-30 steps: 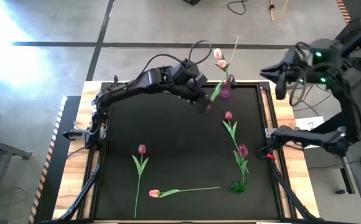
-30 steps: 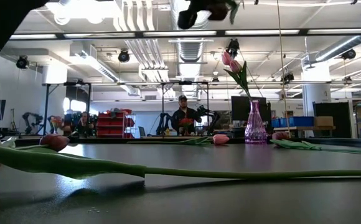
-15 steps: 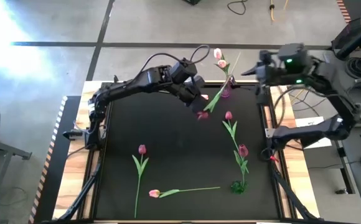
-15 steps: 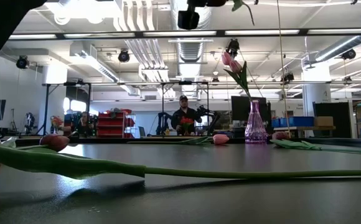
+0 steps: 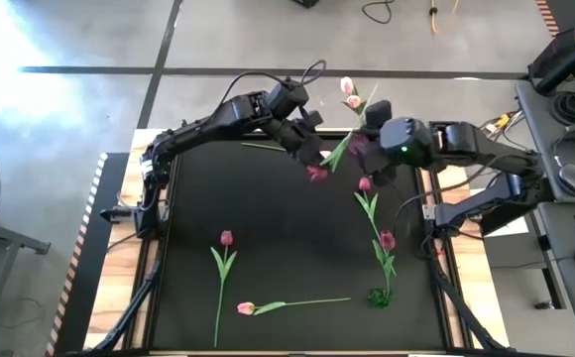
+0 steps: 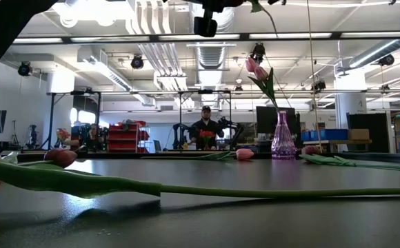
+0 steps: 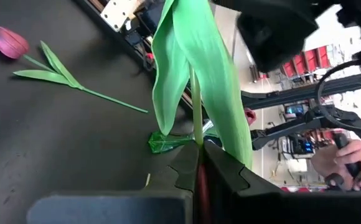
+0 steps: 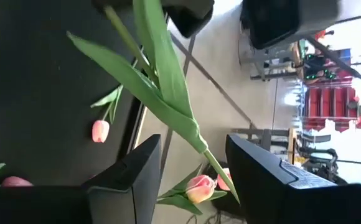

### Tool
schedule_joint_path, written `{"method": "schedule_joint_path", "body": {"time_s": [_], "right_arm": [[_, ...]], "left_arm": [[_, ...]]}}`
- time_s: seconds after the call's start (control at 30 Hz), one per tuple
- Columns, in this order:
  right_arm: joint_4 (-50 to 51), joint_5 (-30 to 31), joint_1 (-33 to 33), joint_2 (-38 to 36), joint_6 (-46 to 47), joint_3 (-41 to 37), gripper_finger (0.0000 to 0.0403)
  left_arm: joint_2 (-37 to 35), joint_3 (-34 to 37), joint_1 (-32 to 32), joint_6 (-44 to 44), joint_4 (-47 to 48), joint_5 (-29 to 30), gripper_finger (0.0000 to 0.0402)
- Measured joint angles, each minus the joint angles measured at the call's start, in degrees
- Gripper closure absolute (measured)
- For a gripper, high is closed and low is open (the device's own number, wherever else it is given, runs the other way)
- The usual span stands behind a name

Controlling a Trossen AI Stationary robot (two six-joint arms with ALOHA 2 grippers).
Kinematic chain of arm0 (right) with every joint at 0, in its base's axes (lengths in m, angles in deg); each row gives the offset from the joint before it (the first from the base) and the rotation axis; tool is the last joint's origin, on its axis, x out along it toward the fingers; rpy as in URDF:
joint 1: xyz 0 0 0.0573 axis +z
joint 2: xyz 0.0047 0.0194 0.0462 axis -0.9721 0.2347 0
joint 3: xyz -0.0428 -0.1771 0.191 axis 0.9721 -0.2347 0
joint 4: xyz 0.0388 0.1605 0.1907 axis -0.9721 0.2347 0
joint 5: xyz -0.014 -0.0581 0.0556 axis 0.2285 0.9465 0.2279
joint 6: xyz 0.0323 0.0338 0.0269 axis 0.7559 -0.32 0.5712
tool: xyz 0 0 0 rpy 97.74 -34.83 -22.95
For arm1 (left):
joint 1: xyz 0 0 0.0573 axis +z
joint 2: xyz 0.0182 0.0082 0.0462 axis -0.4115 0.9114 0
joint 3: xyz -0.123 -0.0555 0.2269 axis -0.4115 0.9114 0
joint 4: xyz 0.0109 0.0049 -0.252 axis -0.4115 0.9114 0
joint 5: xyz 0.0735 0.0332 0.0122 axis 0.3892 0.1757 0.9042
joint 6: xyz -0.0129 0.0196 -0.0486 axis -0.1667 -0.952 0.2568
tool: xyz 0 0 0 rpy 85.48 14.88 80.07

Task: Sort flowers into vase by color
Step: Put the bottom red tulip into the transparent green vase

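Observation:
My left gripper (image 5: 310, 157) is shut on a magenta tulip (image 5: 317, 174), held high over the table's far right part. Its stem and leaves (image 7: 196, 93) reach up toward the far right. My right gripper (image 5: 372, 151) is open. Its fingers stand on either side of the stem's upper part (image 8: 213, 163) without touching it. The purple vase (image 6: 281, 136) stands near the far edge with pink tulips (image 6: 255, 67) in it. The green vase (image 5: 379, 296) stands near the right edge. One magenta tulip stands in it, and another lies on the mat beyond it. My left gripper pinches the tulip's stem (image 7: 196, 140) between its two fingers, just next to the magenta head (image 5: 317, 174). The stem runs on past the fingertips with its leaves. The flower is lifted clear of the table, head lowest, stem slanting up toward the far right.
A magenta tulip (image 5: 226, 238) and a pink tulip (image 5: 246, 308) lie on the black mat toward the near left. Another pink tulip (image 6: 245, 153) lies by the far edge next to the purple vase. A person sits in the room beyond the table.
My right arm has swung in from beyond the table's right edge toward the held tulip, and its open fingers now stand around the stem. My left gripper has risen and moved a little to the left, carrying the tulip with it.

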Motion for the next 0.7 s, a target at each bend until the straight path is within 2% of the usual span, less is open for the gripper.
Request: {"method": "schedule_joint_path", "body": {"time_s": [0.27, 0.47, 0.6, 0.7], "right_arm": [[-1.2, 1.9, 0.1, 3.7, -0.1, 0.0, 0.0266], [-2.1, 2.4, 0.1, 4.7, 1.3, 0.0, 0.0327], [-2.9, 2.5, 0.2, 4.2, 3.2, 0.0, 0.0378], [-2.7, 2.4, 0.2, 3.2, 6.7, 0.2, 0.0385]], "left_arm": [[0.0, 0.1, 0.2, -0.1, -0.1, -2.3, 0.0401], [0.0, 0.2, 0.4, -0.4, 0.0, -2.2, 0.0401], [0.0, 0.0, 0.5, -2.2, 0.1, 0.7, 0.0386], [0.0, 0.0, 0.6, -5.3, 0.3, 2.8, 0.0362]]}}
